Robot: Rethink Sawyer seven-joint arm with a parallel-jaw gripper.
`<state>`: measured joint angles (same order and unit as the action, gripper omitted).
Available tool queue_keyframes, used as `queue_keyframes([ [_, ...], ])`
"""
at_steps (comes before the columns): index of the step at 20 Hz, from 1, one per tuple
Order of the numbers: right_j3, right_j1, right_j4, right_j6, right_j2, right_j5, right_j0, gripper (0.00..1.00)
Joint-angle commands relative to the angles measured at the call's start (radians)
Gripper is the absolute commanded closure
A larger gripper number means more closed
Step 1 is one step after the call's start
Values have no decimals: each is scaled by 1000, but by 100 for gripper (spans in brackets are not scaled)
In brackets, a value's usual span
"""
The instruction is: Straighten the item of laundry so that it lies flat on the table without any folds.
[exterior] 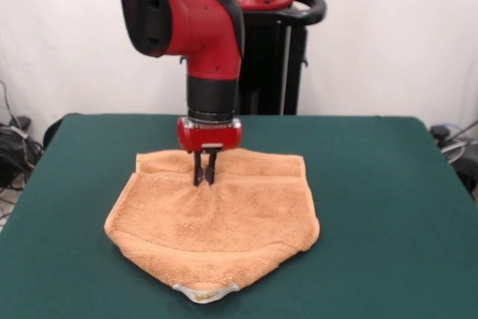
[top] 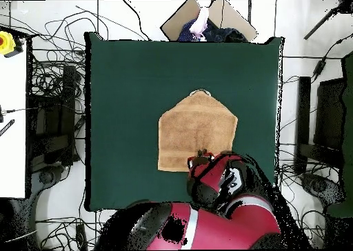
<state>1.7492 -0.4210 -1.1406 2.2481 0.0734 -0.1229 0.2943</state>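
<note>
The orange-tan towel [exterior: 216,225] lies mid-table [exterior: 388,184], 2 corners folded under near its white label [exterior: 205,291]. Your gripper [exterior: 205,173] pinches a ridge of cloth by the far hem. Lift or drag now and you risk new creases.

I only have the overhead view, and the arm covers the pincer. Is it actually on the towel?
Observer: Yes. From the front, the pincer is shut, pinching up a small ridge of the towel near its edge on the robot's side.
Operator: And the pointed end opposite, is that flat?
Observer: No. Its two slanted edges look thick, as if the corners are folded under, with a white label curling up at the tip.
</note>
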Motion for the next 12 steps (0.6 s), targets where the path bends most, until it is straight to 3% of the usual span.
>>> queue_keyframes([
  [1, -44, 121, 12, 14, -112, 99, 84, 100],
  [7, 13, 94, 28, -2, -140, 140, 118, 100],
  [10, 105, -2, 52, -26, -174, 183, 154, 100],
  [12, 117, -5, 50, -13, -156, 168, 142, 100],
])
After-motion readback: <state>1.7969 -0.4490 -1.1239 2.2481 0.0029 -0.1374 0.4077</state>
